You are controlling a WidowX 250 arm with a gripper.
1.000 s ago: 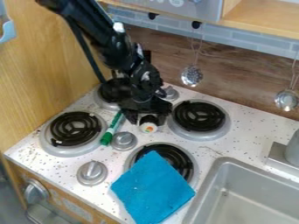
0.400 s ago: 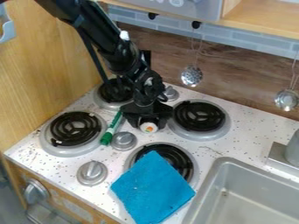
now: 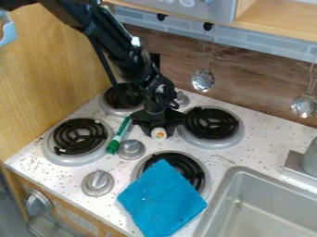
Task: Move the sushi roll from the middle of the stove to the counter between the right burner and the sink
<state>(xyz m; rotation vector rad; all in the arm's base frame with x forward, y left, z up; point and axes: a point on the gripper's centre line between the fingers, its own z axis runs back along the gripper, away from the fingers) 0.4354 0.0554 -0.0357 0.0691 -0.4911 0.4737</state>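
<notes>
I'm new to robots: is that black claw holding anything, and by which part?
The gripper is right at the small white object with an orange spot, but any hold can't be told.

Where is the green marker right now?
In the camera view, the green marker lies on the white stovetop, between the left front burner and the silver knob beside it.

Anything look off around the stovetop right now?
Two things: a blue cloth lies partly over the front burner, an odd spot for fabric, and a green marker lies between the left burner and a knob. I see no obvious spill.
</notes>
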